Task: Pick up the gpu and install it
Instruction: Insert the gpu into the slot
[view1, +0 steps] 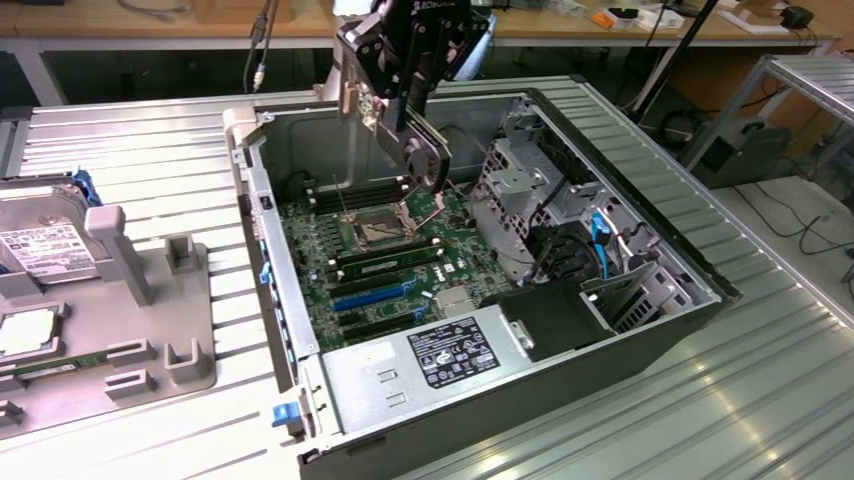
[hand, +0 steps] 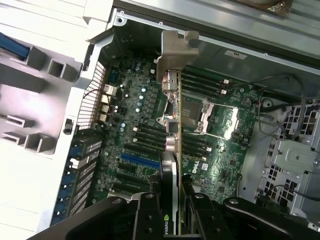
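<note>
Gpu: we saw the thin green gpu card (view1: 420, 160) (hand: 173, 120) with silver bracket (hand: 177, 50) held on edge above the green motherboard (view1: 387, 255) inside the open grey case (view1: 667, 235).
Gripper: the black gripper (view1: 398, 85) (hand: 172, 202) pinched its edge.

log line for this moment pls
tool: shut on gpu | gpu: held on edge above motherboard inside open case | install: not seated in a slot

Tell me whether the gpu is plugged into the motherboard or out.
Out: the gripper holds the gpu edge-down above the motherboard, apart from the blue slot.
</note>
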